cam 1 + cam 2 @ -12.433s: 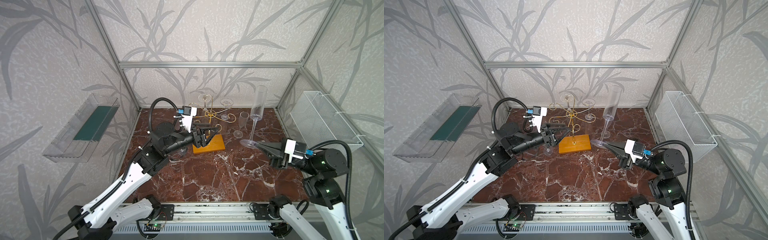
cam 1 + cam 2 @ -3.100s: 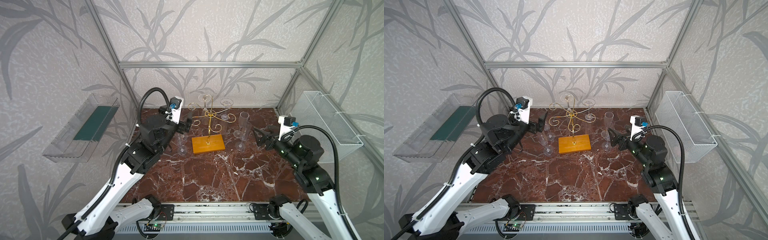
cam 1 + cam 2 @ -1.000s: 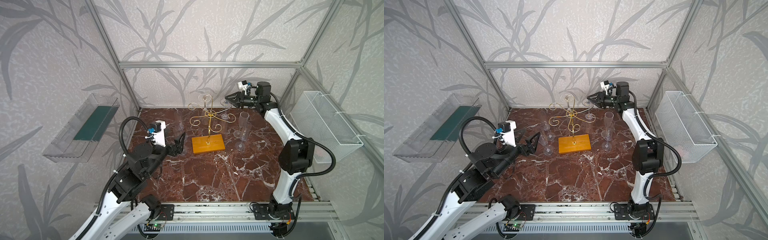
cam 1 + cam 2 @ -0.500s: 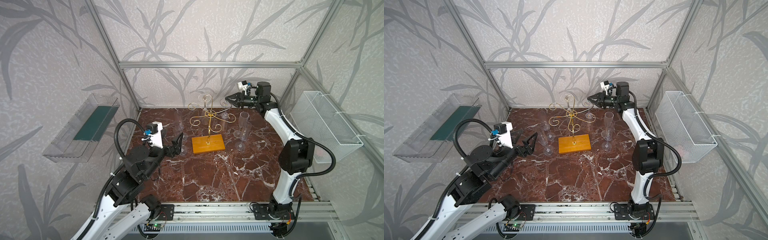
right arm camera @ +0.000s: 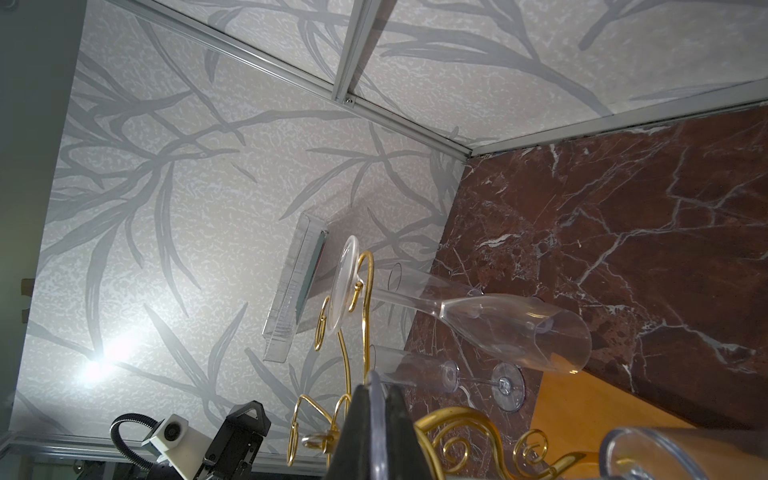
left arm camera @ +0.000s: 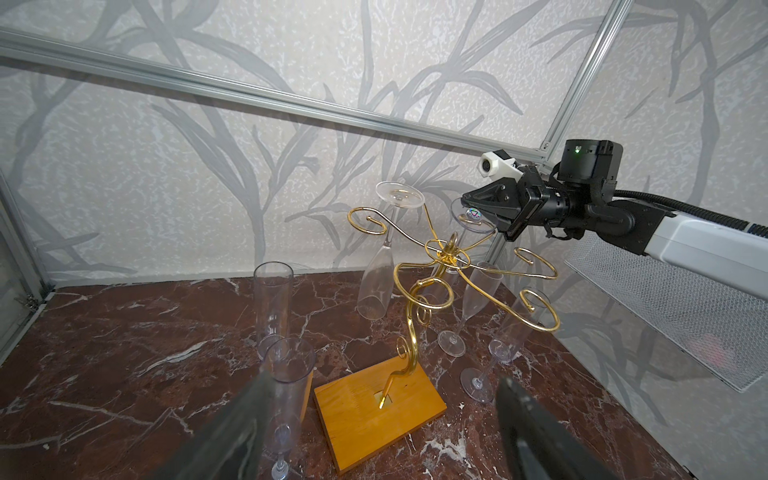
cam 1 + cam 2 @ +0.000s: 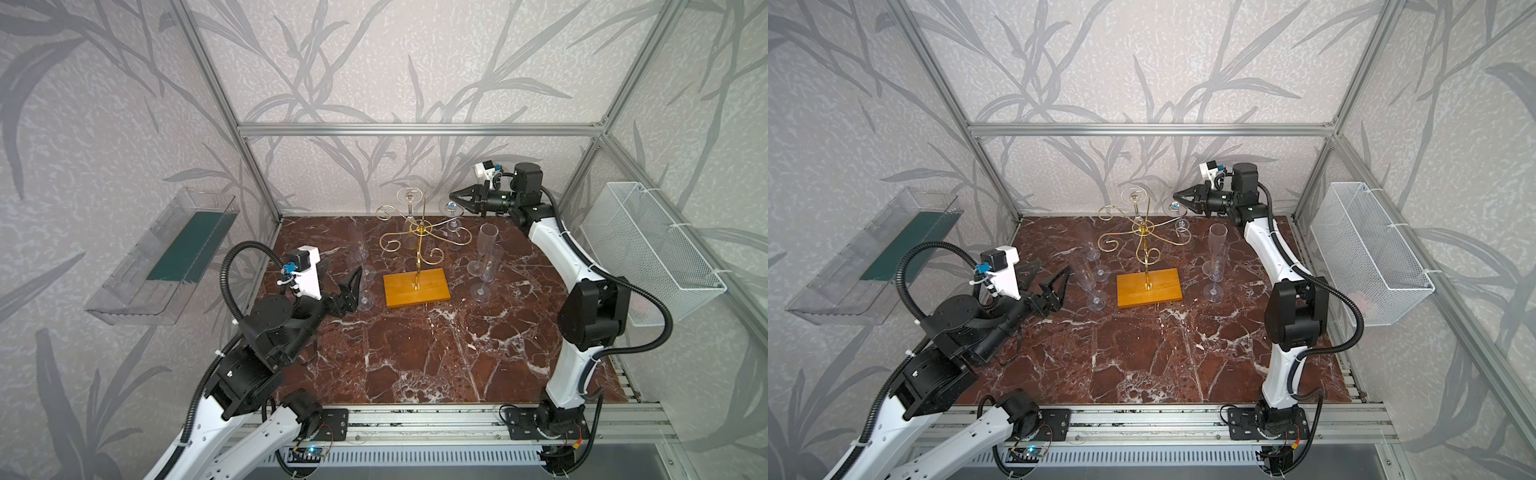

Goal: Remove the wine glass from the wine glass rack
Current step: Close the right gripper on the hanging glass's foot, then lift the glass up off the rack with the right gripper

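The wine glass rack, gold wire on an orange wooden base, stands mid-table. Two clear wine glasses hang upside down from its curled arms. My right gripper reaches in high from the back right and is shut on the foot disc of the right-hand wine glass. The other hanging wine glass is at the back. My left gripper is open, raised, left of the base, holding nothing.
Clear flutes stand upright on the marble: some left of the rack close to my left gripper, others to its right. A white wire basket hangs on the right wall, a clear tray on the left wall.
The right gripper's jaws have closed onto the foot of the hanging glass. The left arm has moved to the left, still open.
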`<action>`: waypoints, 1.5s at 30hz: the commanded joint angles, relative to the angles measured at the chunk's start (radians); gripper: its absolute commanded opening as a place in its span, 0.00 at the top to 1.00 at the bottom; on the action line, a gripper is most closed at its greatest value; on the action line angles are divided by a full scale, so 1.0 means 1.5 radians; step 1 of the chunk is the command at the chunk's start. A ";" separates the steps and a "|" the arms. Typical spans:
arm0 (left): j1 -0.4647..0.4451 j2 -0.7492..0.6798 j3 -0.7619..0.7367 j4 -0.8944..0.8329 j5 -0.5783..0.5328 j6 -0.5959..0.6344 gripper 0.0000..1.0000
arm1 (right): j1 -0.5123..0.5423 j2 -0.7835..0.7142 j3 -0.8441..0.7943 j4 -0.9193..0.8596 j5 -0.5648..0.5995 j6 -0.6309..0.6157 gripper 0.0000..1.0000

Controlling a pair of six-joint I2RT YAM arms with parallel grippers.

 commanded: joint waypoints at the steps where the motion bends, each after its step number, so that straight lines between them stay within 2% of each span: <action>1: 0.001 -0.007 -0.003 -0.015 -0.014 -0.016 0.16 | -0.001 -0.018 -0.019 0.063 -0.001 0.048 1.00; 8: 0.001 -0.007 -0.003 -0.020 -0.017 -0.021 0.16 | -0.005 -0.031 -0.024 0.142 0.001 0.133 1.00; 16: 0.002 -0.007 -0.004 -0.021 -0.022 -0.021 0.17 | -0.015 -0.046 -0.048 0.158 0.002 0.152 1.00; 36: 0.002 -0.012 -0.010 -0.026 -0.025 -0.021 0.17 | -0.015 -0.134 -0.133 0.153 0.009 0.141 1.00; 45: 0.002 -0.014 -0.004 -0.037 -0.025 -0.020 0.16 | 0.020 -0.126 -0.127 0.144 0.012 0.134 1.00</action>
